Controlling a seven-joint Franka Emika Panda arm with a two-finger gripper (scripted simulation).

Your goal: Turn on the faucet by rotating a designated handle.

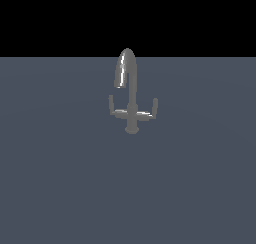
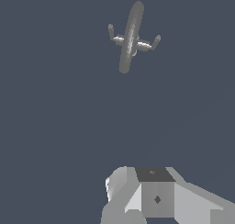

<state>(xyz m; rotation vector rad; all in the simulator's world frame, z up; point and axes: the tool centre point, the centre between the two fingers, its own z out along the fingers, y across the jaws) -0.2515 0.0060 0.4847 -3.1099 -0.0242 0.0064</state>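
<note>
I saw only the grey body of the gripper (image 2: 156, 198) in the wrist view; its fingers were out of sight, so I could not tell whether it was wide or narrow. It was well apart from the faucet (image 1: 131, 95). The faucet stood upright on the blue-grey floor (image 1: 60, 178). The handle (image 1: 116, 108) lay beside the stem, below the spout's mouth, tip upturned.

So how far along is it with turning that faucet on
Nothing looks done yet. In the exterior view the faucet stands alone, with no arm near it. The handle on the side the spout bends toward is untouched. In the wrist view the claw's body is well short of the faucet, its fingers out of view. Left: approach, reach the handle, rotate it.
</note>
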